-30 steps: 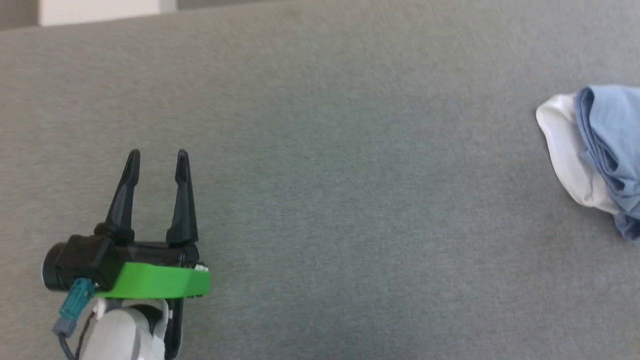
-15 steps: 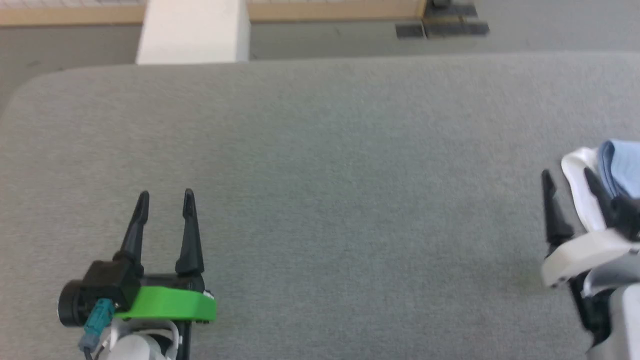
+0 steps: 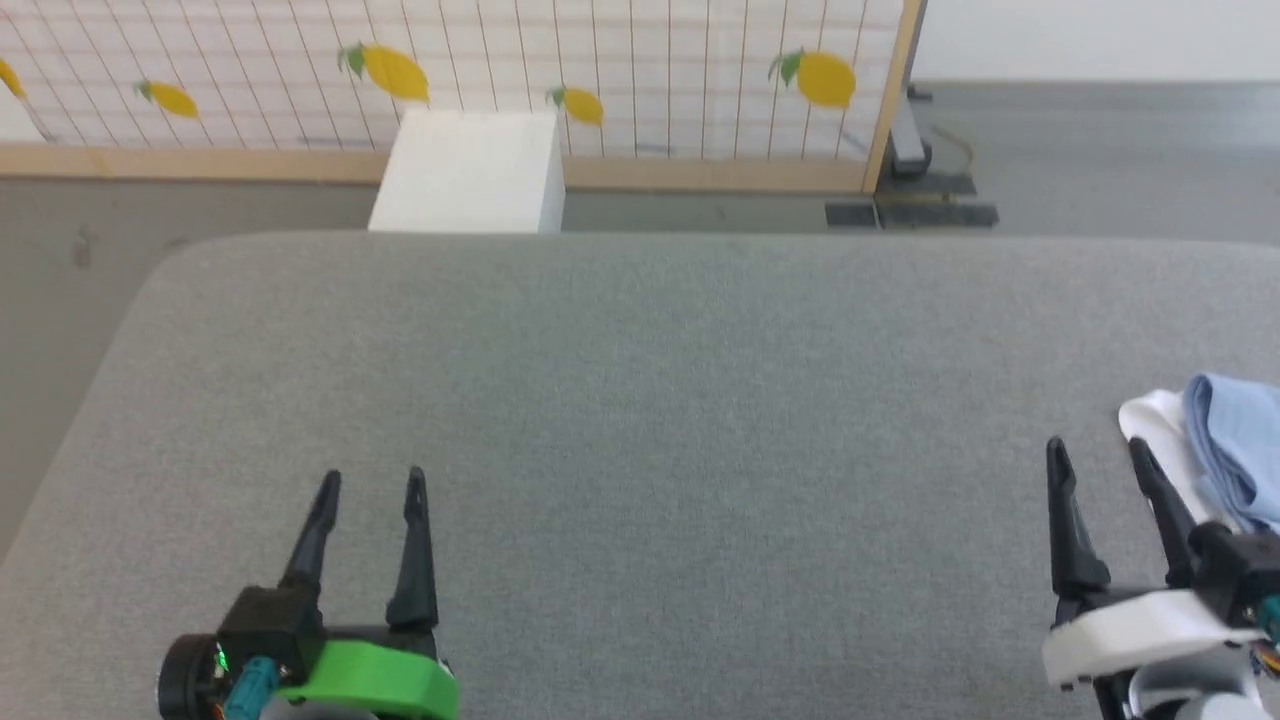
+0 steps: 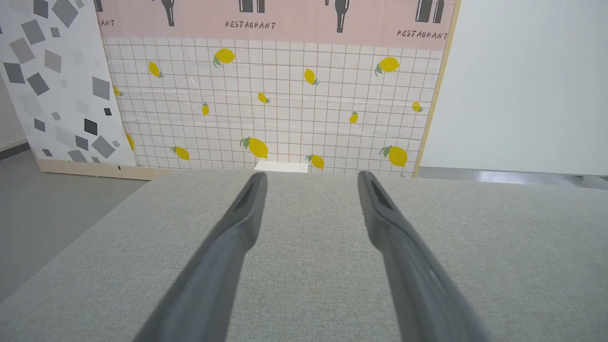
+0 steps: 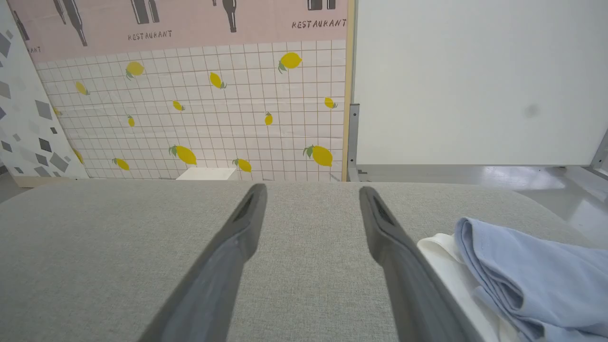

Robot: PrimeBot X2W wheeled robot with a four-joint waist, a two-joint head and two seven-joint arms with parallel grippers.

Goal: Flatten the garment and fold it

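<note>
You are just starting. The garment (image 3: 1235, 450) lies folded at the right side of the grey table (image 3: 640, 380), just beside your right gripper (image 3: 1095, 447). That one and your left gripper (image 3: 372, 476) have their fingers spread and hold nothing. Next, you likely need to reach right and grab an edge.

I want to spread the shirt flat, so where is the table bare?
The grey table is bare from the left gripper across to the right gripper and back to its far edge. Crowded spot: the right edge, where the folded garment lies beside the right gripper.
</note>
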